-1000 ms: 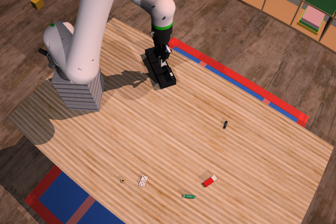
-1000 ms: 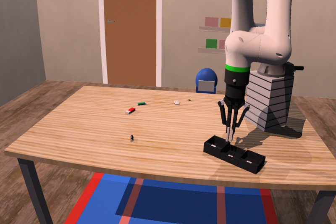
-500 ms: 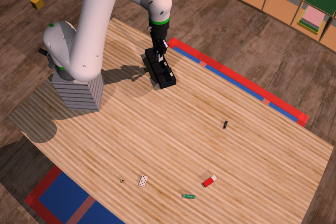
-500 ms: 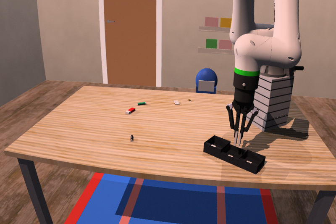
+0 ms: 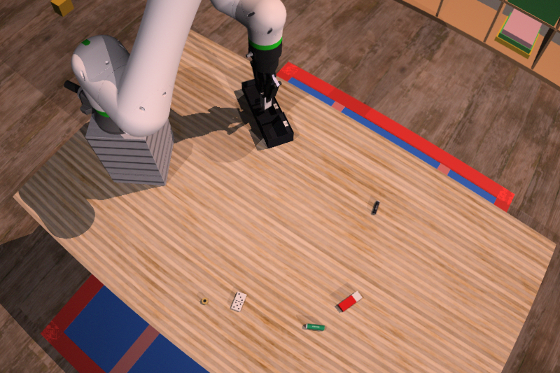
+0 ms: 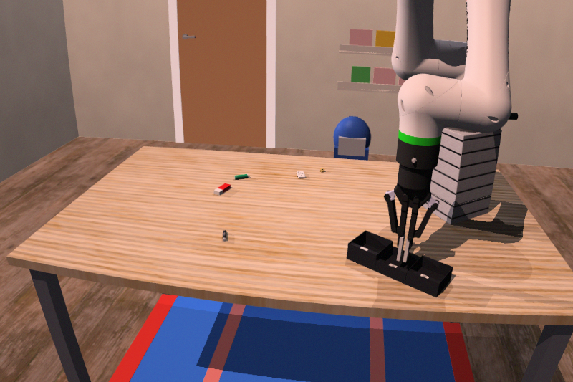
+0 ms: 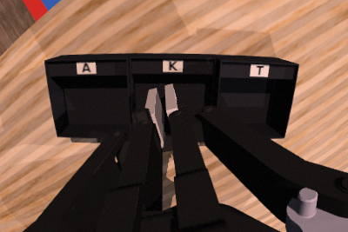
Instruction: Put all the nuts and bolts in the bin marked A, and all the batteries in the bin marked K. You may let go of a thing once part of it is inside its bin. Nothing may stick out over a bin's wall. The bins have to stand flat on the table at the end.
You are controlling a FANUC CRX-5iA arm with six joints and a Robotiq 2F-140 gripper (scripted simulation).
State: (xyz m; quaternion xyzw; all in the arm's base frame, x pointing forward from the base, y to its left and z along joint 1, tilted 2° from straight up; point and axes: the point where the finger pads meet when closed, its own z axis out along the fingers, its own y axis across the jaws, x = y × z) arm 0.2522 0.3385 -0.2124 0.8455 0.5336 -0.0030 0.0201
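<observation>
A black row of three bins (image 5: 267,113) stands on the table near the robot's base, also in the exterior view (image 6: 400,263). The wrist view shows them marked A (image 7: 87,96), K (image 7: 172,90) and T (image 7: 256,96). My gripper (image 7: 163,99) (image 6: 401,252) is shut, with its fingertips dipped into the middle bin K; I see nothing between the fingers. A small black battery (image 5: 375,207) lies mid-table on the right. A green battery (image 5: 313,327) and a brass nut (image 5: 204,300) lie near the front edge.
A white domino (image 5: 238,301) lies next to the nut. A red and white eraser (image 5: 348,301) lies near the green battery. The grey robot pedestal (image 5: 129,152) stands at the table's left end, close to the bins.
</observation>
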